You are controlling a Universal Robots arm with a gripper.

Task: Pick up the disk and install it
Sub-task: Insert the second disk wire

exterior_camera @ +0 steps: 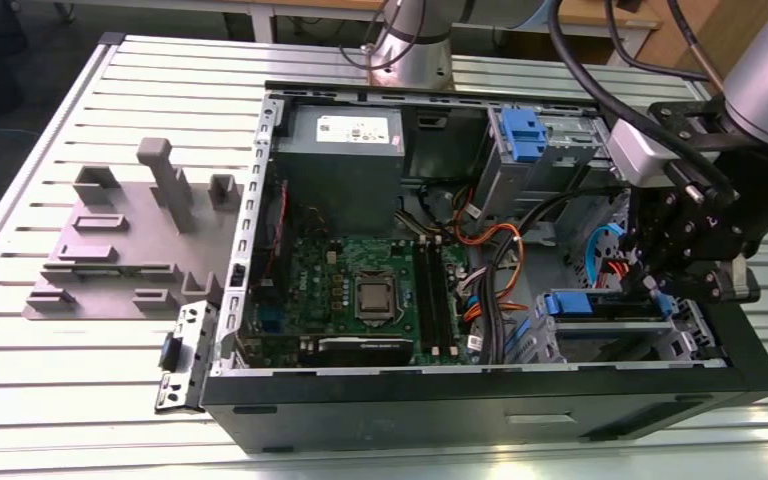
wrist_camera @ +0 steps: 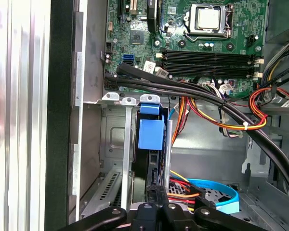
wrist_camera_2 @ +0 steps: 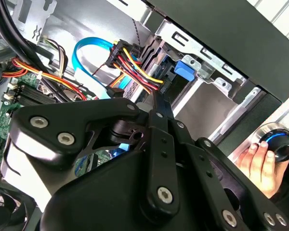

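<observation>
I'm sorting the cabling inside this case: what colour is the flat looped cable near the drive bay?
Light blue. The flat looped cable shows best in the second wrist view.

Disk (wrist_camera: 151,134) in case bay (wrist_camera: 116,144).

From my seat, the gripper (exterior_camera: 678,262) blocks most of the disk (exterior_camera: 607,306) in the drive cage; its fingers are shut. Beside the computer case (wrist_camera_2: 241,43), a person's hand (wrist_camera_2: 261,163) is partly cut off by the frame edge.

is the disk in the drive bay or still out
In: the disk stands on edge between the bay's metal rails, with the claw at its end.
</observation>
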